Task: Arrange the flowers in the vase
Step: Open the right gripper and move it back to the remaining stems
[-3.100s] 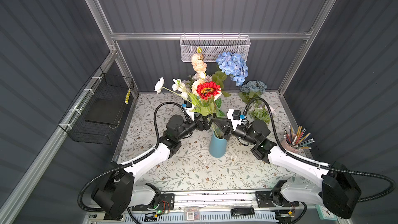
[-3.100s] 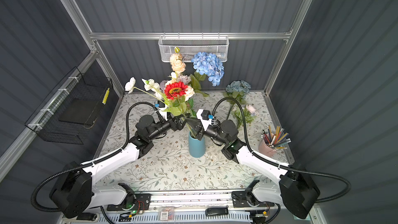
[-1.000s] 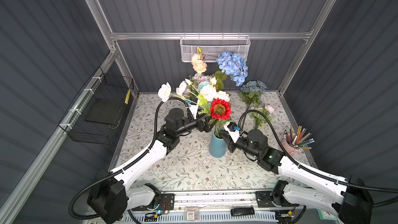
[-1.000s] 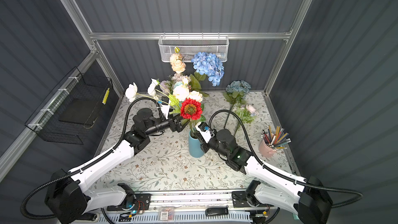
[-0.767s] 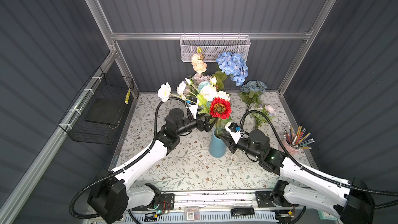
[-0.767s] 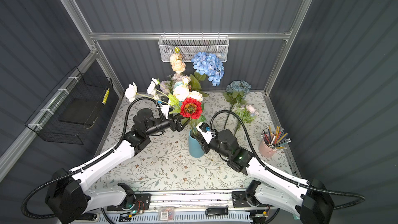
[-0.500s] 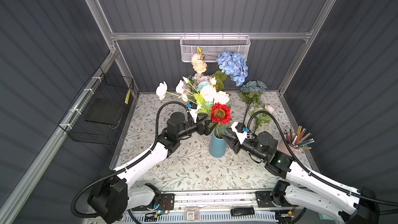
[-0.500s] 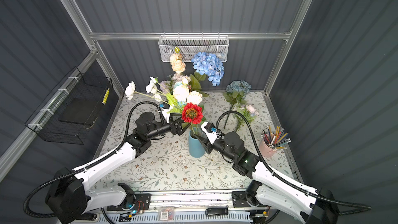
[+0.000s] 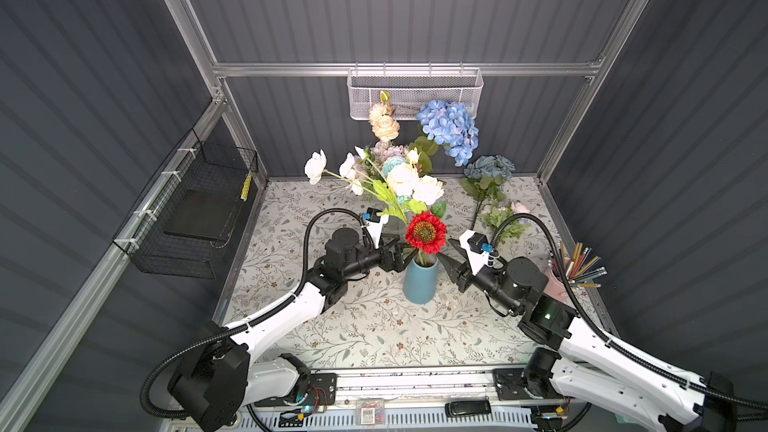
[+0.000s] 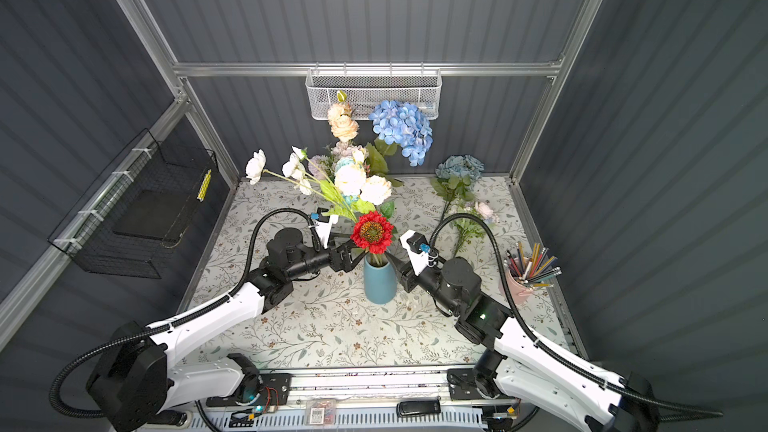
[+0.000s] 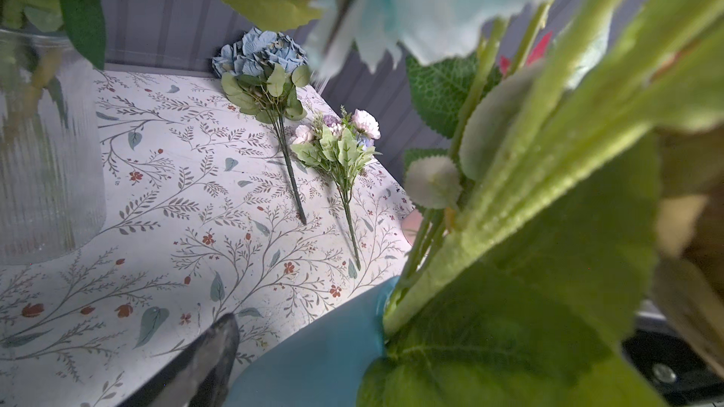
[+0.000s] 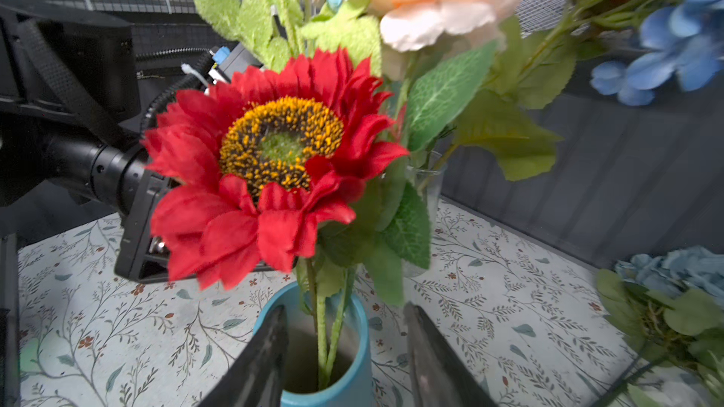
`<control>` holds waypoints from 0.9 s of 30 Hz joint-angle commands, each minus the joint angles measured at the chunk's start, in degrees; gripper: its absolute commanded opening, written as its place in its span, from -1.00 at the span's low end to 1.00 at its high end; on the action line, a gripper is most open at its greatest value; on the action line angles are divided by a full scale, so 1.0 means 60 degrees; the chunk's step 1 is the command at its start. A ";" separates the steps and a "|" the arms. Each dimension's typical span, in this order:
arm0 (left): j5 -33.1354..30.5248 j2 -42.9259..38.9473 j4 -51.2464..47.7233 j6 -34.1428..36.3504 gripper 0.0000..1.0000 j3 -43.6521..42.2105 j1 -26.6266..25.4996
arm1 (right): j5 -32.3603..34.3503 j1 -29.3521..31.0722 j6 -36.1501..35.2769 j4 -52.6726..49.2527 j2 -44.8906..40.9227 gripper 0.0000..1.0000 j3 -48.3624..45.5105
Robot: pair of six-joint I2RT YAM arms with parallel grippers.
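A blue vase (image 9: 420,282) (image 10: 379,284) stands mid-table with a red daisy (image 9: 425,232) (image 12: 270,158) and a cream-and-white rose bunch (image 9: 409,184) in it. My right gripper (image 9: 451,257) (image 12: 345,309) is open just right of the vase, touching nothing, and green stems (image 12: 325,330) stand in the vase mouth. My left gripper (image 9: 400,255) is open at the vase's left by the neck. Only one of its fingers (image 11: 211,358) shows, the rest hidden by leaves. A dusty-blue hydrangea (image 9: 488,168) (image 11: 260,52) and a small lilac-pink bunch (image 9: 503,214) (image 11: 341,138) lie at the back right.
A clear glass vase (image 11: 39,150) behind the blue one holds peach roses (image 9: 384,122) and a blue hydrangea (image 9: 449,126). A pink cup of pencils (image 9: 569,276) stands at the right edge. A black wire basket (image 9: 195,209) hangs left, a white mesh basket (image 9: 415,93) on the back wall.
My right gripper has opened and drawn back to the right, away from the vase, leaving the red daisy standing in it. The left gripper stays open at the vase, shifted only slightly.
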 commanded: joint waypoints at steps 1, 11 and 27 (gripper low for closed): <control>-0.0053 -0.0009 0.0398 -0.0186 0.98 -0.0150 -0.0060 | 0.0814 -0.0163 0.0229 -0.0202 -0.0524 0.04 -0.0050; -0.0227 -0.0798 0.0058 -0.0233 0.98 0.0318 -0.0075 | 0.0902 -0.1882 0.1819 -0.1257 -0.0762 0.14 0.0447; -0.2175 -0.1227 -0.0366 -0.0310 0.98 -0.0373 -0.0075 | 0.0010 -0.5065 0.5001 -0.3261 0.2679 0.15 0.2520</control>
